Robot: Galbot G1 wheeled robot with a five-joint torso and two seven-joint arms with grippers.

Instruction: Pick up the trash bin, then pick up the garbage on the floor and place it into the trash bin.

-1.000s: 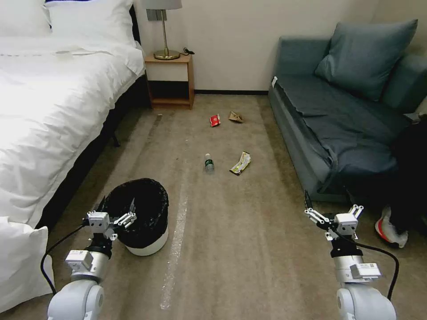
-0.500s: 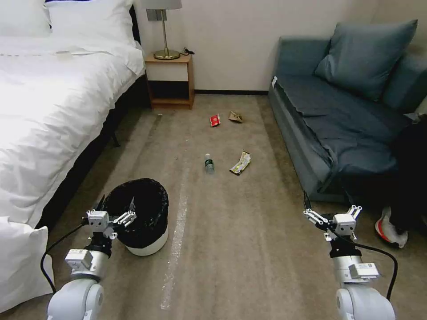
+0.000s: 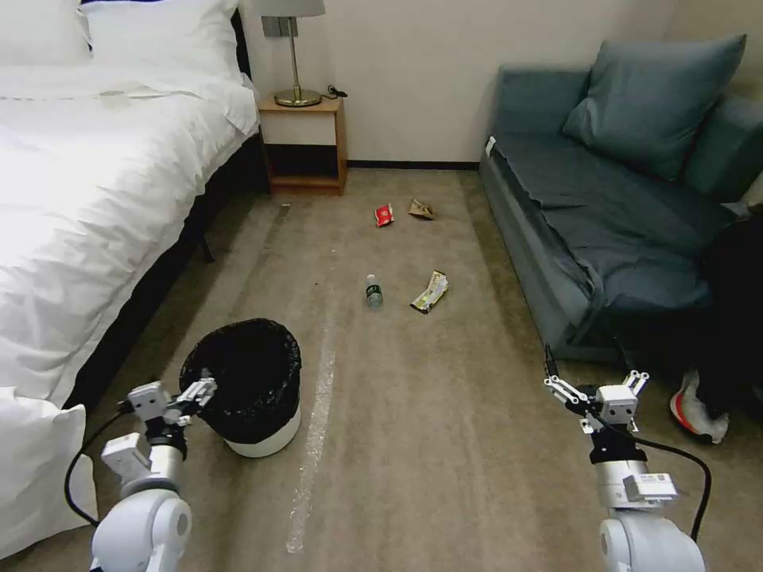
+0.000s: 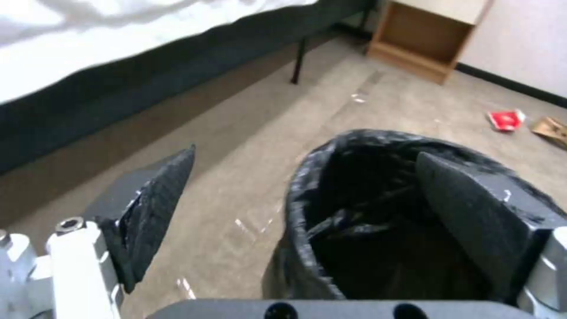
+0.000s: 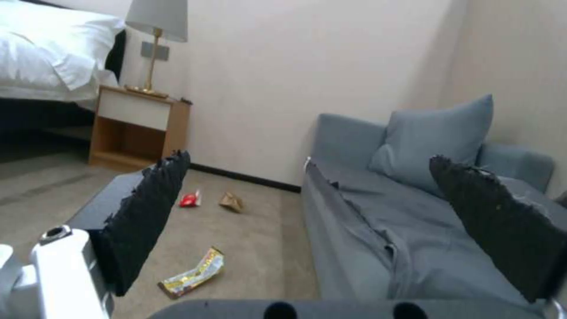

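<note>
The trash bin [image 3: 262,439] is white with a black bag [image 4: 354,208] over its rim and stands upright on the carpet near the bed. My left gripper [image 3: 184,383] is open at the bin's near-left rim. In the left wrist view one finger [image 4: 153,208] is outside the wall and the other [image 4: 472,212] is inside the bag. The garbage lies farther ahead: a clear bottle [image 3: 373,291], a yellow-white wrapper [image 3: 430,291], a red packet [image 3: 384,214] and brown paper [image 3: 420,209]. My right gripper [image 3: 586,367] hangs open and empty beside the sofa.
A white bed [image 3: 79,199] runs along the left and a blue sofa [image 3: 604,214] along the right. A wooden nightstand [image 3: 306,143] stands at the far wall. A strip of clear film [image 3: 314,437] lies on the carpet right of the bin. A shoe [image 3: 699,409] sits at the sofa's near end.
My left gripper has swung left and lower, and straddles the bin's near-left rim. The right arm has barely moved.
</note>
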